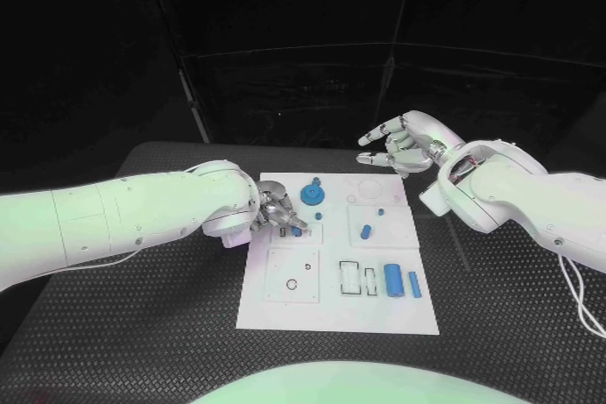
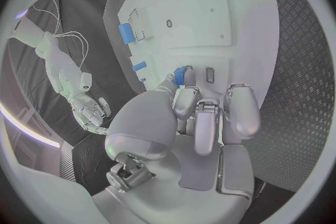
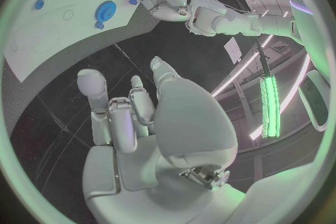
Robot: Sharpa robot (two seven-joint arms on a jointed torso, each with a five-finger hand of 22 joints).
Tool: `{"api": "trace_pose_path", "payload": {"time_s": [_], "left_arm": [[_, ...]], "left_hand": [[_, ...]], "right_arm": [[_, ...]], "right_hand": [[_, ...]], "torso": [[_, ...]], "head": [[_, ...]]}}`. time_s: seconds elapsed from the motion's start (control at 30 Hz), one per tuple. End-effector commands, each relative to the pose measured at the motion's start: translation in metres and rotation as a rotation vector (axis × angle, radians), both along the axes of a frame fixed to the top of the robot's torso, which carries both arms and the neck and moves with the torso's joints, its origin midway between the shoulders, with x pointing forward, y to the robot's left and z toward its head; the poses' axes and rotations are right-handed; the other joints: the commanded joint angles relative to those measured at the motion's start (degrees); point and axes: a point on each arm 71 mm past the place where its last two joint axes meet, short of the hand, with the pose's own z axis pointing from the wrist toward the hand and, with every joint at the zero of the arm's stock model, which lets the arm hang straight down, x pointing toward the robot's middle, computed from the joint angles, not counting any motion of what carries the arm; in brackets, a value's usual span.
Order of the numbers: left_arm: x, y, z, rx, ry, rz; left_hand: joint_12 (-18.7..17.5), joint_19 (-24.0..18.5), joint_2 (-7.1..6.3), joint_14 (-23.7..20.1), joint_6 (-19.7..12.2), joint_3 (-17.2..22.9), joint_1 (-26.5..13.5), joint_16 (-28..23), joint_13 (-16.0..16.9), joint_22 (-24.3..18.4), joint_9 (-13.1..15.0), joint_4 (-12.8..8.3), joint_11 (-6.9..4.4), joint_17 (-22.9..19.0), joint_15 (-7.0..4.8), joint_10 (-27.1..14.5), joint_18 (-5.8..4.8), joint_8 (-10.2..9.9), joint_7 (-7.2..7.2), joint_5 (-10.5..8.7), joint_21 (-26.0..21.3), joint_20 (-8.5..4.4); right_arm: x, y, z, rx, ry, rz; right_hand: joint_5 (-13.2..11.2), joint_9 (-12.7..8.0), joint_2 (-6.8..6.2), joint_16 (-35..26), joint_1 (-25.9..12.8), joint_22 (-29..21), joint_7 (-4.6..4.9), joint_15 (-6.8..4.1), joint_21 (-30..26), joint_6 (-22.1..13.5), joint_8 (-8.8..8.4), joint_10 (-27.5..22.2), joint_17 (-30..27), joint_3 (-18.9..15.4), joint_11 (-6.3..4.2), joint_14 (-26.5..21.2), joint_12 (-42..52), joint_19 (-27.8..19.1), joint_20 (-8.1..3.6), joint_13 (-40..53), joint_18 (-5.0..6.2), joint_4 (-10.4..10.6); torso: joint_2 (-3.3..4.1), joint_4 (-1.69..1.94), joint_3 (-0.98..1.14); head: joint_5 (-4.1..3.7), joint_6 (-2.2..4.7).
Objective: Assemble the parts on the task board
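tabletop [image 1: 151,334]: black, task board [image 1: 331,321] centred
left hand [image 1: 271,213]: pinching small blue part [image 1: 296,231] at board
right hand [image 1: 402,141]: raised, fingers apart, holding nothing
progress: early, most parts loose

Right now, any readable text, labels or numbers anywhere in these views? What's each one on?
None can be read.
The white board carries only outlined slots and holes, no lettering.
The blue pieces show no markings.
Neither the left hand nor the right hand shows a legible label.
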Motion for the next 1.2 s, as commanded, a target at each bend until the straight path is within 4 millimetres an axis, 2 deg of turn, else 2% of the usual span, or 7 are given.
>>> {"api": "trace_pose_path", "payload": {"time_s": [0.03, 0.37, 0.77, 1.2], "left_arm": [[0.0032, 0.0006, 0.0031, 0.008, -0.082, 0.016], [0.0031, -0.0007, 0.001, 0.04, -0.126, 0.006], [0.0009, -0.0079, -0.0018, 0.06, -0.106, -0.037], [0.0032, -0.0075, -0.0034, 0.073, -0.095, -0.041]], "left_hand": [[0.1, 0.1, -0.24, 6.0, -0.1, 7.3, -0.5, 0.2, 0.0, 0.1, 0.2, -6.6, -0.26, 15.1, -0.51, 0.3, -0.44, 0.2, -0.37, 0.4, 0.3, -0.27], [0.2, 0.2, -0.9, 6.0, 0.0, 9.1, -1.3, 0.2, 0.2, 0.2, 0.5, -6.9, -0.28, 15.1, -0.53, 0.5, -0.45, 0.3, -0.39, 0.39, 0.3, -0.3], [0.1, 0.1, -1.33, 6.0, 0.0, 10.2, -1.8, 0.2, 0.0, 0.1, 0.6, -7.0, -0.28, 15.1, -0.54, 0.5, -0.42, 0.3, -0.39, 0.39, 0.3, -0.31], [0.0, 0.1, -1.46, 6.0, 0.0, 10.5, -2.0, 0.2, -0.1, 0.1, 0.7, -7.0, -0.29, 15.1, -0.54, 0.4, -0.42, 0.4, -0.4, 0.39, 0.2, -0.31]], "right_arm": [[-0.0001, 0.0005, 0.0009, 0.0, 0.001, 0.009], [0.0001, 0.0002, 0.0007, -0.001, 0.003, 0.01], [0.0003, 0.0011, 0.0002, -0.002, 0.005, 0.014], [0.0007, 0.0024, 0.0003, 0.002, 0.003, 0.015]], "right_hand": [[0.1, 0.1, 0.02, -0.4, 0.3, -0.1, -0.14, -0.39, -0.3, 0.4, 0.16, -0.3, 7.3, -0.3, -0.24, 4.3, -0.2, -0.5, -0.01, -0.1, 0.51, 0.0], [0.1, 0.1, -0.01, -0.4, 0.2, -0.1, -0.14, -0.39, -0.3, 0.4, 0.18, -0.3, 7.3, -0.4, -0.24, 4.3, -0.2, -0.5, -0.01, -0.1, 0.52, 0.1], [0.1, 0.1, -0.03, -0.4, 0.1, -0.1, -0.15, -0.39, -0.3, 0.4, 0.22, -0.3, 7.2, -0.5, -0.24, 4.3, -0.2, -0.5, -0.01, -0.1, 0.51, 0.2], [0.0, 0.1, -0.02, -0.4, 0.1, -0.1, -0.15, -0.4, -0.3, 0.4, 0.23, -0.3, 7.3, -0.6, -0.24, 4.3, -0.2, -0.5, -0.01, -0.1, 0.52, 0.2]], "torso": [[-0.02, -0.08, 0.01], [0.09, -0.13, -0.03], [0.05, -0.13, -0.07], [0.01, -0.14, 0.0]], "head": [[0.06, -0.02], [0.11, -0.07], [0.19, -0.47], [0.29, -0.62]]}}
